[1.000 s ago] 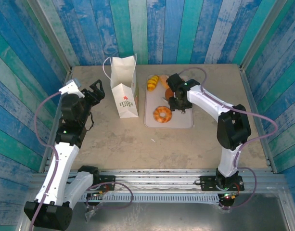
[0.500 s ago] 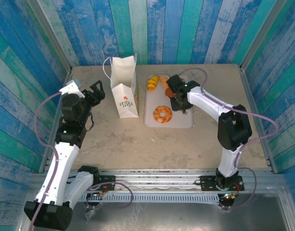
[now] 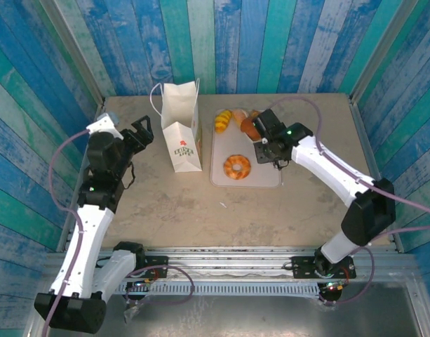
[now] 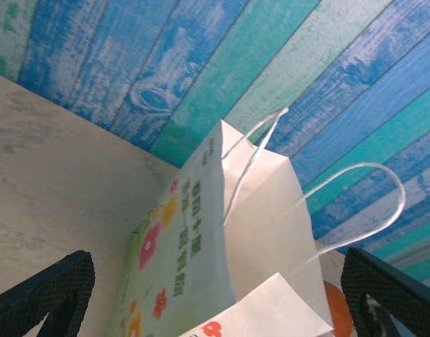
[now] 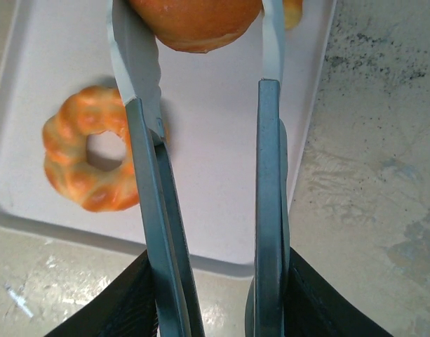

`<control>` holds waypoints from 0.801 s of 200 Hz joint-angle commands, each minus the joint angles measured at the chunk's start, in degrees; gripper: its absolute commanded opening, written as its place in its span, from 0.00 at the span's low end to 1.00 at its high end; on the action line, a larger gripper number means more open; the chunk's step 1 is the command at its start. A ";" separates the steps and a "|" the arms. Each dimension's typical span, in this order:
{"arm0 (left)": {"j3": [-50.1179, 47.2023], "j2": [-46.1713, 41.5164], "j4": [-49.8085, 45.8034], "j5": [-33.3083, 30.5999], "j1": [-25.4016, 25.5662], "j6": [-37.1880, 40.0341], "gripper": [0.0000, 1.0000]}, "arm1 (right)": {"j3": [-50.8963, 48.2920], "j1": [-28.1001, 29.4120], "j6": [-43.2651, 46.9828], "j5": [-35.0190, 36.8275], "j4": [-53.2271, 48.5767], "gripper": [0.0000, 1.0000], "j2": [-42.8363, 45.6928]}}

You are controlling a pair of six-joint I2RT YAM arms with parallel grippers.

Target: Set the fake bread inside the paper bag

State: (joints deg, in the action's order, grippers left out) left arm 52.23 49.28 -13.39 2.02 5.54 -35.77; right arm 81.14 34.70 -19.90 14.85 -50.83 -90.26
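A beige speckled table [image 3: 299, 203] is spreading across the middle of the overhead frame, with blue and green painted planks [image 3: 271, 42] rising behind it. The tall white paper bag [image 3: 181, 130] with thin cord handles is standing upright in the upper centre-left of that frame, its red logo facing the bottom edge. In the left wrist view it is taking up the centre and lower middle, its handles looping toward the upper right.

Just right of the bag, a pale flat rectangular tray [image 3: 260, 175] is lying on the table.

The left gripper [image 3: 141, 132] is hanging left of the bag with its jaws spread wide and nothing between them. Its black fingers [image 4: 43, 295] are sitting in the two bottom corners of its own view.

The right gripper [image 3: 265, 144] is hovering over the tray's upper right part, clamped on a pair of grey metal tongs [image 5: 267, 175]. The blades are pinching a round glossy orange bun [image 5: 193, 24] at the top of the right wrist frame — whether it is clear of the tray I cannot tell.

An orange ring doughnut [image 3: 236, 166] is lying in the tray's lower left part, and a striped golden croissant [image 3: 223, 121] is resting at its upper left corner — both outside the bag.
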 commanded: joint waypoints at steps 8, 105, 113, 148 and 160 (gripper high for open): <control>0.79 2.91 1.33 14.80 -6.36 -4.30 0.95 | -0.04 3.28 1.83 2.38 -2.84 0.43 5.76; 1.92 11.00 7.00 28.37 -9.50 -6.07 0.99 | 7.75 10.94 5.67 3.63 -8.60 0.43 15.54; 1.83 11.98 8.24 28.96 -9.52 -6.40 0.96 | 8.94 11.64 5.71 3.52 -8.59 0.43 15.78; 2.58 16.89 12.00 31.87 -9.41 -7.72 0.89 | 14.74 14.61 6.19 4.28 -8.38 0.43 15.23; 3.33 18.78 12.58 33.14 -9.31 -7.98 0.86 | 17.16 15.53 6.58 4.45 -8.07 0.43 14.66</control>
State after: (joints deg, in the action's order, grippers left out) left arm 52.99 64.47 -4.82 31.07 -3.70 -42.83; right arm 93.36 48.45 -14.52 17.47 -60.25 -75.79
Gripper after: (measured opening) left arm 0.888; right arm 0.432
